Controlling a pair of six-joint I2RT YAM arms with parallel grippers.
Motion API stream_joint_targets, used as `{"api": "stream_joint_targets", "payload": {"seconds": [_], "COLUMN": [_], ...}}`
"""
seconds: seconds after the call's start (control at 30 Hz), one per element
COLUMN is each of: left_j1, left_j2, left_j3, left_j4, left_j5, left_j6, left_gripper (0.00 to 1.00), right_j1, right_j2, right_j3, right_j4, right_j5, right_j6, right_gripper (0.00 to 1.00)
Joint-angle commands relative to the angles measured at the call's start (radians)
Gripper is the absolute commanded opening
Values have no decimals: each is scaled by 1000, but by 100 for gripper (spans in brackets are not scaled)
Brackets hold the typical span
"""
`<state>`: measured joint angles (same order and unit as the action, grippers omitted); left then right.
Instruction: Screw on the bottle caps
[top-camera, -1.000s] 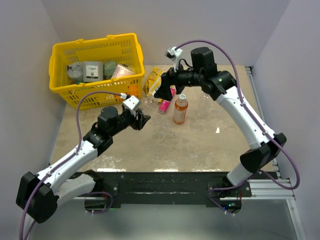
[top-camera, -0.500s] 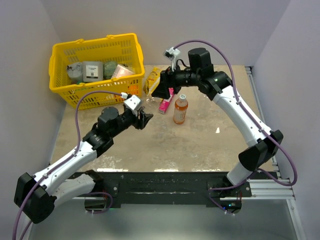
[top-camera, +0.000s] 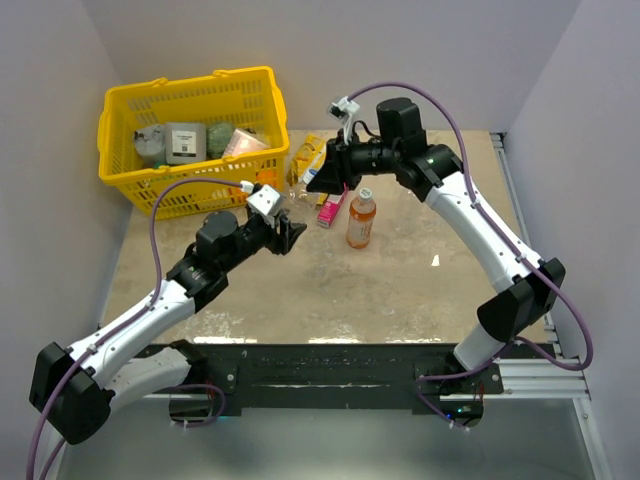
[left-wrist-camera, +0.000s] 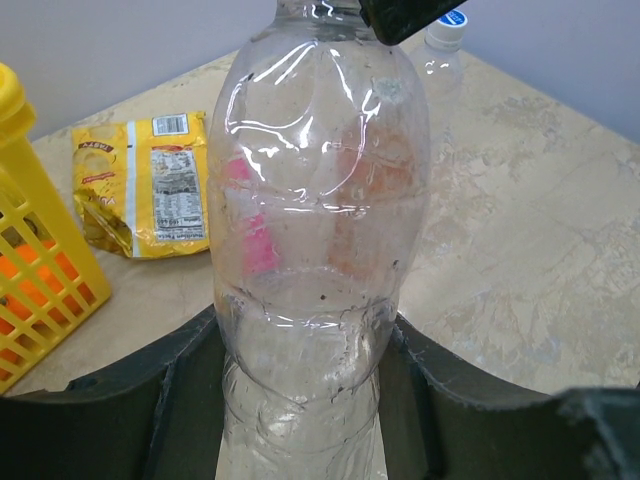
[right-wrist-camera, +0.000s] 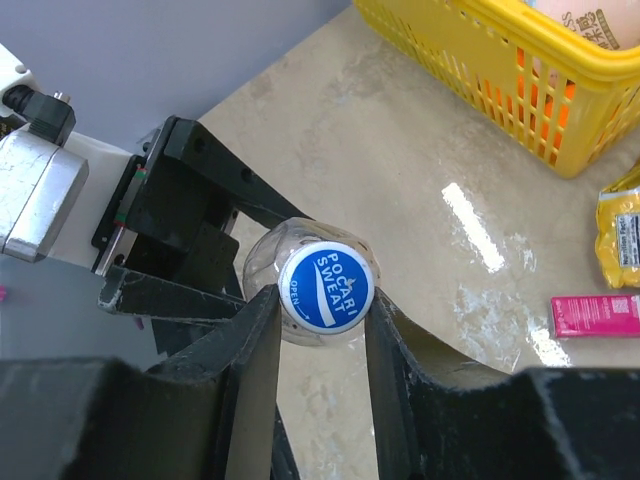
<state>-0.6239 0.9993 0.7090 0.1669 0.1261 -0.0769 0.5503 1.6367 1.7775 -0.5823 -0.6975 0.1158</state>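
My left gripper (left-wrist-camera: 305, 385) is shut on the lower body of a clear, colourless bottle (left-wrist-camera: 315, 200) and holds it upright over the table. A blue bottle cap (right-wrist-camera: 327, 288) sits on that bottle's neck. My right gripper (right-wrist-camera: 322, 300) is shut on the cap, one finger touching each side. In the top view the right gripper (top-camera: 315, 180) hangs just above the left gripper (top-camera: 290, 232). An orange drink bottle (top-camera: 361, 220) with a whitish cap (top-camera: 365, 193) stands to their right. Another clear bottle, capped (left-wrist-camera: 445, 40), stands behind the held one.
A yellow basket (top-camera: 262, 120) with several items stands at the back left. A yellow snack packet (top-camera: 308, 155) and a pink packet (top-camera: 330, 208) lie beside it, close to the grippers. Walls close in the table on three sides.
My right gripper has come a little left and down over the held bottle, and its fingers have shut on the blue cap. The left gripper has kept its hold and barely moved.
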Motion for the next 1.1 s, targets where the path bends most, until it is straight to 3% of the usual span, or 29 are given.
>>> {"api": "stream_joint_targets", "payload": {"seconds": [0.0, 0.17, 0.27, 0.33, 0.37, 0.53, 0.8, 0.93, 1.07], "left_j1": [-3, -3, -3, -3, -3, -2, 13, 104, 269], "left_j2": [-10, -5, -7, -5, -4, -16, -140, -231, -193], "left_j3": [10, 4, -2, -8, -9, -11, 27, 50, 72], "left_j4": [60, 60, 56, 52, 45, -38, -446, -526, -524], "left_j5": [20, 27, 29, 29, 27, -46, -106, -167, -202], "left_j6": [-1, 3, 6, 14, 15, 17, 116, 144, 126], "left_gripper": [42, 48, 63, 74, 99, 100, 100, 100, 100], "right_j1": [7, 7, 7, 7, 7, 7, 20, 36, 66], "right_j2": [6, 22, 23, 25, 26, 28, 34, 28, 31], "right_j3": [25, 36, 43, 51, 65, 85, -19, -98, -139], "right_j4": [59, 58, 58, 53, 44, 6, -14, 39, 68], "right_j5": [-19, -34, -25, -22, -22, 9, 154, 223, 240], "right_j6": [-39, -61, -74, -91, -109, -189, -384, -430, -469], "right_gripper": [30, 13, 4, 0, 0, 0, 0, 0, 0]}}
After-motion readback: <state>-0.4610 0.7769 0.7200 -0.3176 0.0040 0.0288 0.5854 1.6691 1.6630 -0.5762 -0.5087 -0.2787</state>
